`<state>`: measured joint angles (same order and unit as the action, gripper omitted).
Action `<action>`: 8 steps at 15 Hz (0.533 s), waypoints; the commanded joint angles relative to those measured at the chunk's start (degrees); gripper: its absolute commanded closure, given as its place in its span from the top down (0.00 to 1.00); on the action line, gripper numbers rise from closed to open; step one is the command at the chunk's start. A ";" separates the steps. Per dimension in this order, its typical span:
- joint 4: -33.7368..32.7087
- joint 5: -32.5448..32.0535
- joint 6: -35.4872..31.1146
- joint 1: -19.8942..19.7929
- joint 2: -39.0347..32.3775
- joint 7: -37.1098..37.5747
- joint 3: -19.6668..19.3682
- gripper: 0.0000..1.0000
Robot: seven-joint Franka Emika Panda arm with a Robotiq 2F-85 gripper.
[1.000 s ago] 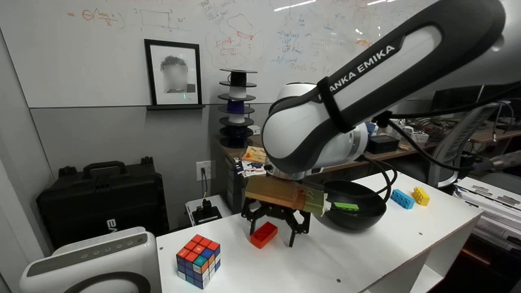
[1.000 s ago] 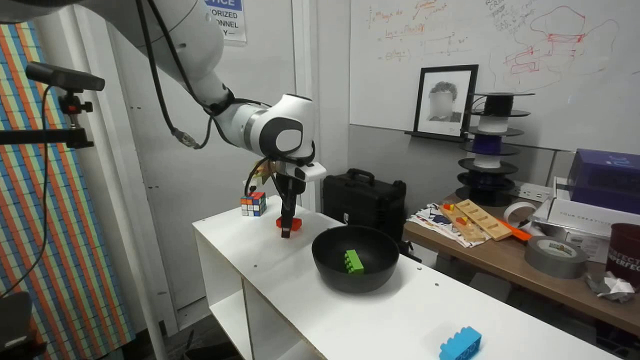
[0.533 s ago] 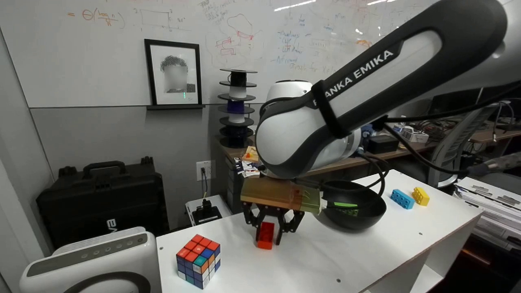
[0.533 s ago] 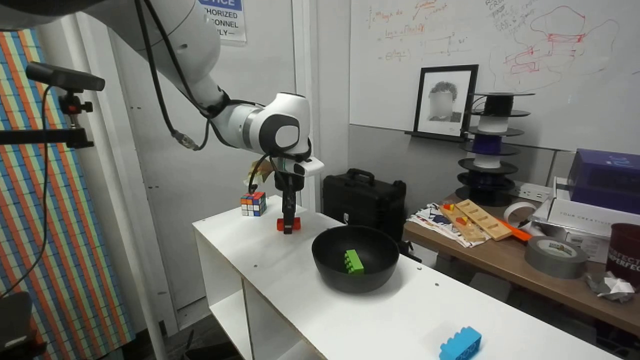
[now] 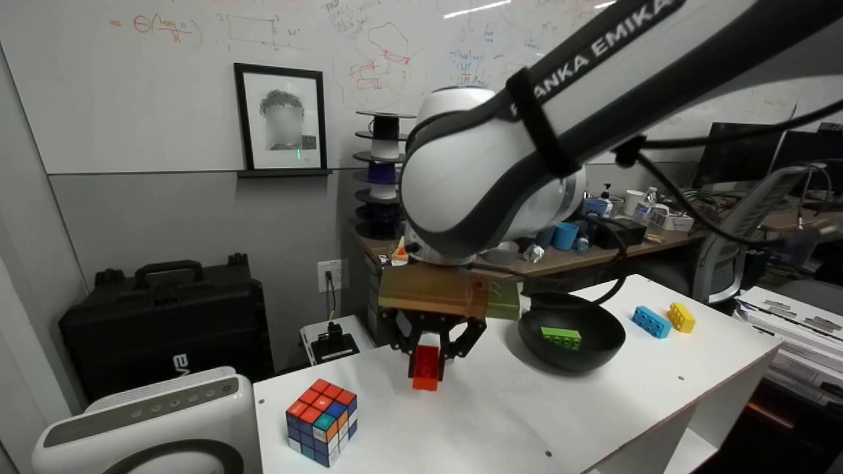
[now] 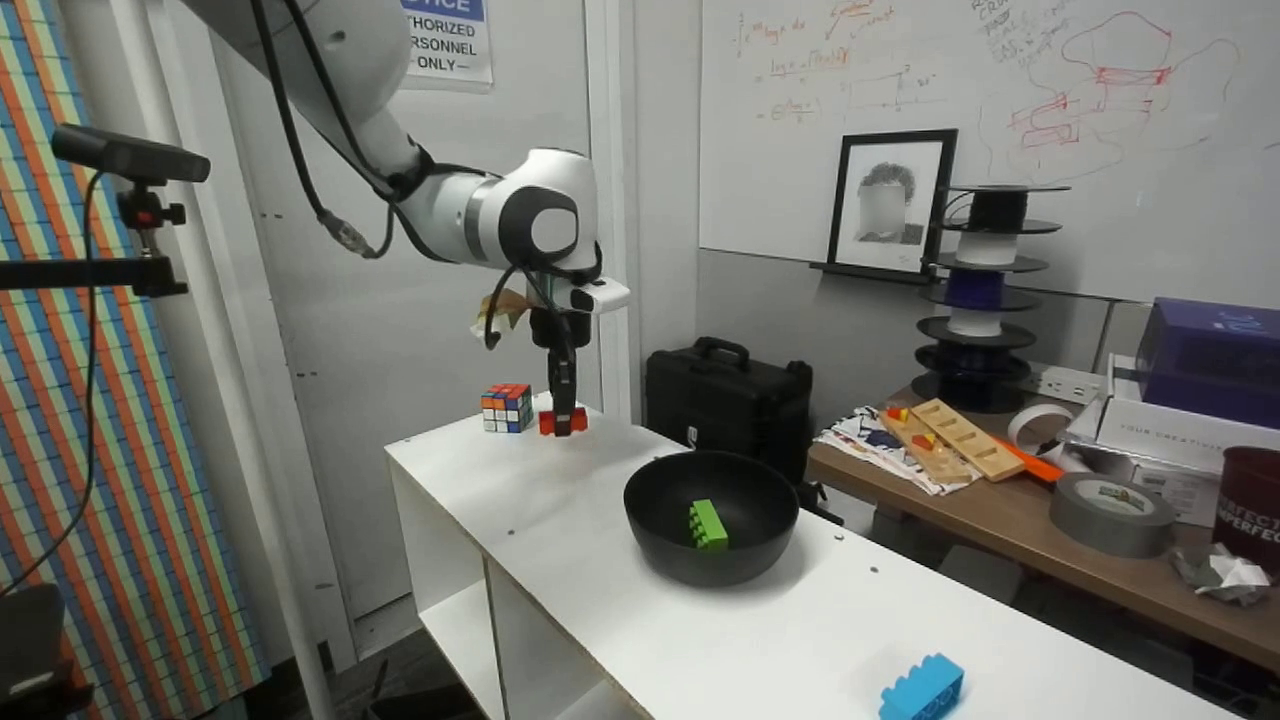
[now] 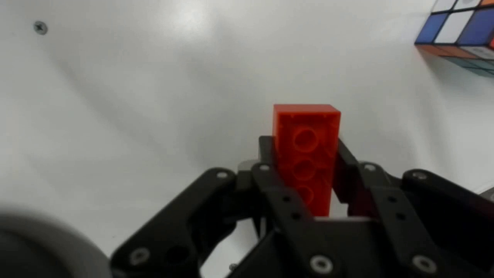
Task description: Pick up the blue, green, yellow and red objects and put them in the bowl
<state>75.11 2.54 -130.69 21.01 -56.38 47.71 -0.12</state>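
The red block point(image 7: 306, 154) is a smooth plastic oblong with crisp edges; in the wrist view its hollow underside shows a row of three round tubes. The green block point(image 6: 708, 524), with studs along one side, lies inside the bowl point(image 6: 700, 566), which is wide, round and evenly black, with curved walls. In an exterior view, read as a clock centred on the bowl, the blue block point(image 5: 651, 322) lies on the surface point(image 5: 500, 428) at 3 o'clock, its round studs showing, and the yellow block point(image 5: 681, 318) sits just beyond it in the same direction; the red block is nearly opposite, close to 9 o'clock. The surface is flat, white and smooth, with small screw heads point(image 7: 40, 27) set into it. In an exterior view the cube point(image 5: 322, 421), its coloured squares parted by dark lines, sits on the surface at 8 o'clock from the red block.

The jaws are drawn in against the two long sides of the red block, the gap between them only as wide as the block. They hold it clear of the surface, well apart from the bowl, its 12 o'clock end in the wrist view sticking out past them.
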 commanded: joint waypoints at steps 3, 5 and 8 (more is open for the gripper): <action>17.96 -0.81 -2.41 -0.47 18.50 -3.73 0.64 0.11; 22.97 -1.36 -3.93 -0.84 24.07 -3.60 -0.21 0.11; 29.80 -3.37 -6.49 -2.55 30.90 -2.03 -3.16 0.11</action>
<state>94.92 2.37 -133.11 20.14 -34.08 45.03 -1.15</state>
